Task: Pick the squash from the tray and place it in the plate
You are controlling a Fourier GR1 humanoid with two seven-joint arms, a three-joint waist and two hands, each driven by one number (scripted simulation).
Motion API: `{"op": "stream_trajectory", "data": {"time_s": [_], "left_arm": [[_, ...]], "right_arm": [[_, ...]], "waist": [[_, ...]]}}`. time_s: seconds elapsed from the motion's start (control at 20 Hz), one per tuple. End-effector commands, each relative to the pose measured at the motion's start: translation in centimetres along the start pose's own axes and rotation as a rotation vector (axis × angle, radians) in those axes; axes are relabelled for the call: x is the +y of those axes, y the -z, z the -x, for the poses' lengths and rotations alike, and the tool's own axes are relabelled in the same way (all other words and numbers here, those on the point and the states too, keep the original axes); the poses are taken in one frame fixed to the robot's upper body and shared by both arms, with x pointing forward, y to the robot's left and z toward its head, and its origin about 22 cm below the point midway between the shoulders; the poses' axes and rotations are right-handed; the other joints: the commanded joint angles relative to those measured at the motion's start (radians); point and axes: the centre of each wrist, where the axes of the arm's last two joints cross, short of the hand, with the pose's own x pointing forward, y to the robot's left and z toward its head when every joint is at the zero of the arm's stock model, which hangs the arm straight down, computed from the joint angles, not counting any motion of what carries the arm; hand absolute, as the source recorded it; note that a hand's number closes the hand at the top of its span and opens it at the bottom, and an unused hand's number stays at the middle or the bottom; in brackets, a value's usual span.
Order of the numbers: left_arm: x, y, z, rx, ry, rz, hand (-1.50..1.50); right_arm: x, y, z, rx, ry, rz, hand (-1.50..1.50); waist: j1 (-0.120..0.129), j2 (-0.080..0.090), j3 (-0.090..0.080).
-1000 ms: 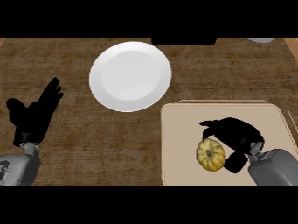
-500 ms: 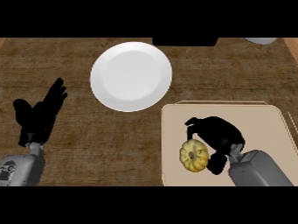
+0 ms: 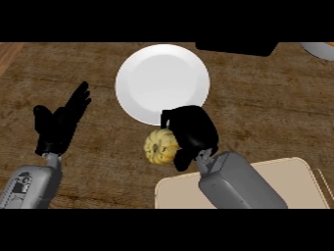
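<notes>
The right hand (image 3: 192,128) curls round the yellow squash (image 3: 162,147), over the wooden counter (image 3: 271,112) just off the white plate (image 3: 162,78) at its 6 o'clock. The tan tray (image 3: 299,177) lies at the squash's 4 o'clock. The left hand (image 3: 57,123) rests at its 9 o'clock, fingers straight and pointing up.

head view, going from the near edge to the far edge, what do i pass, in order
tray → squash, held in the right hand → plate. The left hand, open at the left, spans the squash's and plate's depth, so it is left out.
</notes>
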Motion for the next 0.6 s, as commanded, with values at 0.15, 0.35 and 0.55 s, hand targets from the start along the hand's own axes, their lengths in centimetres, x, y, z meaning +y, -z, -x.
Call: {"op": "stream_trajectory", "data": {"time_s": [0.15, 0.35, 0.55], "left_arm": [[-0.8, 0.5, -0.3, 0.002, 0.004, 0.046, 0.00], [-1.3, 0.6, -0.3, 0.001, 0.008, 0.049, 0.00], [-1.9, 1.5, -1.1, -0.001, 0.019, 0.039, 0.00]], "right_arm": [[-4.1, 1.1, -5.3, 0.082, -0.012, 0.498, 1.50], [-5.7, 2.0, -7.5, 0.192, -0.005, 0.702, 1.50], [-6.4, 3.1, -8.5, 0.299, 0.095, 0.786, 1.50]], "waist": [[0.033, -0.004, -0.003], [0.034, -0.005, -0.004], [0.024, 0.008, -0.002]]}}
